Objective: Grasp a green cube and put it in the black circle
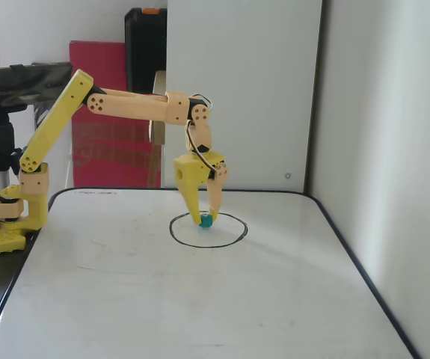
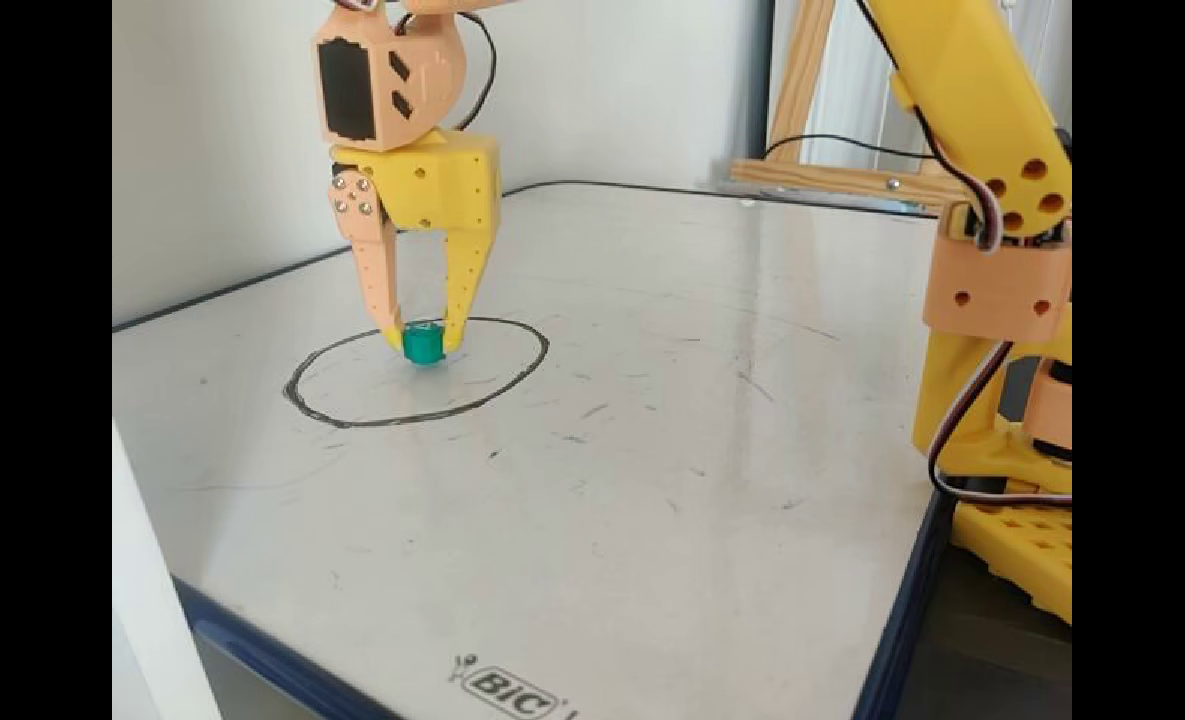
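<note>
1. Green cube [image 2: 421, 343] sits between my jaws, inside the black circle [image 2: 492, 388] drawn on the counter [image 2: 652, 480]; I see the same in both fixed views, cube [image 1: 206, 221] within the circle [image 1: 229, 239].
2. My gripper [image 2: 420, 340] points straight down, its two fingertips pressed against opposite sides of the cube, so I read the jaws as clamped on it.
3. From one fixed view the cube's underside looks to be touching the counter or just above it; I cannot tell which.
4. Within the circle, the cube lies toward the far rim in that view, nearer the wall than the counter's front edge.
5. From the other fixed view my gripper [image 1: 204, 218] hangs from the arm [image 1: 136, 105], which reaches in from the yellow base [image 1: 1, 217] at the left side of the counter [image 1: 200, 299].
6. One finger is peach-coloured [image 2: 377, 270] and the other is yellow [image 2: 464, 275].
7. My counter is a white board with a dark border, faintly scuffed with marks, and carries a BIC logo [image 2: 507, 688] near the close edge.
8. Behind the arm I see a red panel [image 1: 110, 142] and a black case [image 1: 146, 52] leaning against the wall.
</note>
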